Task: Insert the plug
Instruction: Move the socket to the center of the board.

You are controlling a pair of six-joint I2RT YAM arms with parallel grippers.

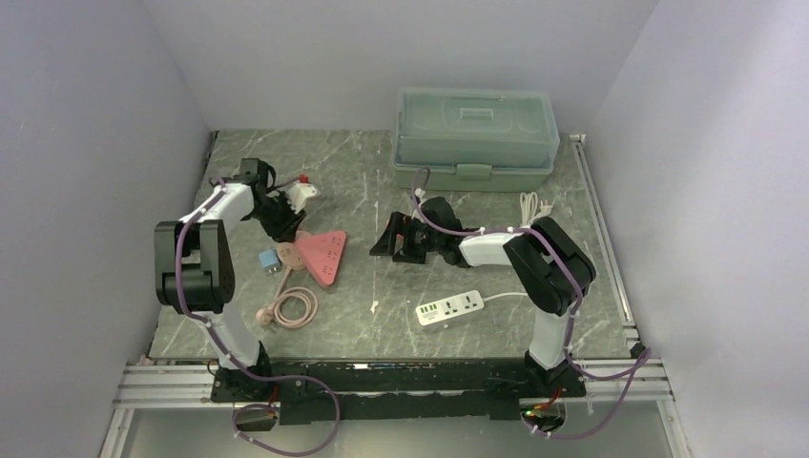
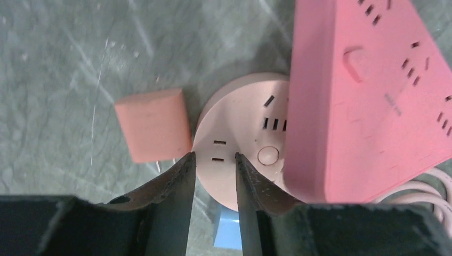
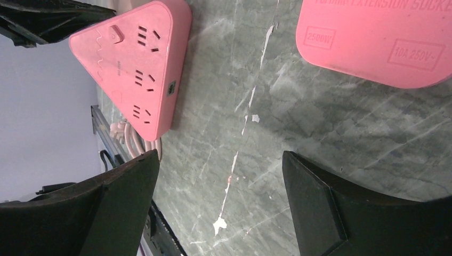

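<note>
A pink triangular power strip lies left of centre, and also shows in the left wrist view and the right wrist view. In the left wrist view a round pale-pink socket lies partly under its edge, with a small pink plug block beside it on the table. My left gripper hovers over the round socket, jaws a narrow gap apart with nothing between them. My right gripper is wide open and empty low over bare table, right of the triangular strip.
A blue adapter and a coiled pink cord lie near the strip. A white power strip lies front centre. A green lidded box stands at the back. A pink slab with rating text shows in the right wrist view.
</note>
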